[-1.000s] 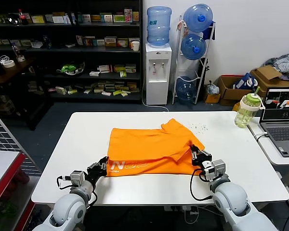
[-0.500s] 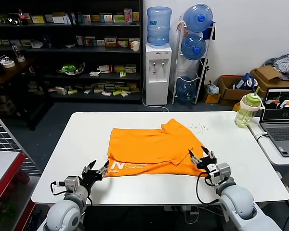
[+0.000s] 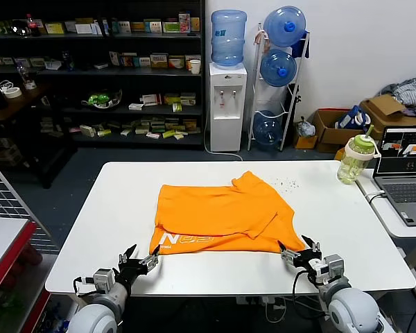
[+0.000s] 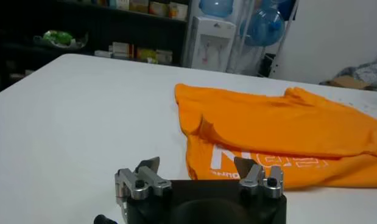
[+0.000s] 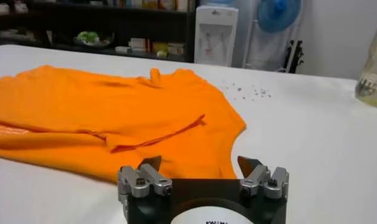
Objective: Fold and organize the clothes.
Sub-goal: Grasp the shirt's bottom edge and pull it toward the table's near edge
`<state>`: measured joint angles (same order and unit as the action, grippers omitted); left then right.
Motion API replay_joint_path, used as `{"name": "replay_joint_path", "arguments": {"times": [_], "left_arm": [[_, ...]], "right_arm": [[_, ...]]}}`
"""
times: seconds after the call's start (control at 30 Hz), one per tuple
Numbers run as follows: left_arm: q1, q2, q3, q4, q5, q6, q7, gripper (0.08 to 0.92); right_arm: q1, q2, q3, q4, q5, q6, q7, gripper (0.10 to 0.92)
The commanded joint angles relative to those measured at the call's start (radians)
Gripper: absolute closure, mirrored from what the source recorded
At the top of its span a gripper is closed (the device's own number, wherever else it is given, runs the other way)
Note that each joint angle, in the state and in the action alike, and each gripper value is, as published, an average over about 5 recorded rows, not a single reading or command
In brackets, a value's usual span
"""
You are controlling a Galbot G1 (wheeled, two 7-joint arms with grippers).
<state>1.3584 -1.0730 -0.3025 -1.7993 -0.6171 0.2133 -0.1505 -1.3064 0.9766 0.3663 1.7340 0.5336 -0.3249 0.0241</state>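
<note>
Head camera looks down over the table [image 3: 111,208]; both low wrist cameras face the shared T-shirt [image 3: 222,215].

You are looking at two pale grey, rounded arm shells on either side of the white table [image 3: 90,229]. Each ends in a black wrist block with looping black cables. The left gripper [image 3: 138,255] and right gripper [image 3: 299,248] carry silver metal finger brackets fastened by small dark screws, tipped with dark pointed pads. The right gripper's black housing has a white round face with lettering too small to read.
</note>
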Motion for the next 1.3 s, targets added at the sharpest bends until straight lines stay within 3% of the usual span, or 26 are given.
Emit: {"name": "replay_joint_path", "arguments": {"times": [0.03,0.13,0.27,0.97,1.1,1.3], "left_arm": [[-0.016,-0.009,0.004,0.061,0.002,-0.016,0.016,0.177],[-0.019,-0.010,0.008,0.062,0.002,-0.016,0.017,0.177],[-0.013,-0.010,0.015,0.054,0.003,-0.016,0.019,0.211],[-0.016,-0.001,0.016,0.023,0.005,-0.028,0.012,0.806],[0.011,0.027,-0.009,-0.047,-0.018,-0.011,-0.013,0.899],[0.111,0.084,-0.069,-0.172,-0.116,0.055,-0.084,0.910]], "right_arm": [[-0.018,0.001,0.014,-0.016,0.029,-0.015,-0.010,0.203],[-0.025,0.000,0.011,-0.003,0.030,-0.021,-0.009,0.208],[-0.042,-0.003,0.011,0.014,0.033,-0.029,-0.007,0.285],[-0.057,-0.014,0.023,0.040,0.041,-0.008,0.010,0.876],[-0.092,-0.041,0.038,0.093,0.064,-0.016,0.026,0.901],[-0.194,-0.078,0.091,0.191,0.092,-0.039,0.042,0.901]]}}
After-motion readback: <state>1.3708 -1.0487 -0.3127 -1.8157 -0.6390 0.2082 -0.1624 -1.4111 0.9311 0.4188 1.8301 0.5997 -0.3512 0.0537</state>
